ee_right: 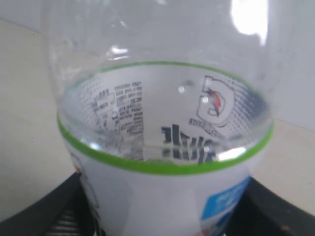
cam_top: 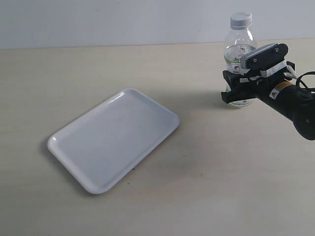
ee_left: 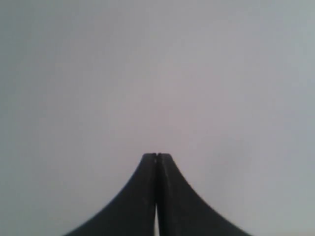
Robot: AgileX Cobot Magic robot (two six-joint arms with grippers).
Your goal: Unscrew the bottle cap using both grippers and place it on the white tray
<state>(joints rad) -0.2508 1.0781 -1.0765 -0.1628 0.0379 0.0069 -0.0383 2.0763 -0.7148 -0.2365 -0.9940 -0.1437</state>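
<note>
The bottle (cam_top: pixel 239 46) stands upright at the far right of the table, its white ribbed bottle cap (cam_top: pixel 241 19) screwed on top. My right gripper (cam_top: pixel 235 91) reaches in from the right and is shut on the bottle's lower, labelled part. In the right wrist view the bottle (ee_right: pixel 162 147) fills the frame, with a black finger (ee_right: pixel 59 211) pressed against each side of the label. The white tray (cam_top: pixel 113 140) lies empty, left of centre. My left gripper (ee_left: pixel 156 156) is shut on nothing, facing a plain grey surface; it is out of the exterior view.
The beige table (cam_top: pixel 197 172) runs back to a pale wall (cam_top: pixel 98 19) just behind the bottle. A grey-white block (cam_top: pixel 261 56) and cables sit on top of the right arm's wrist.
</note>
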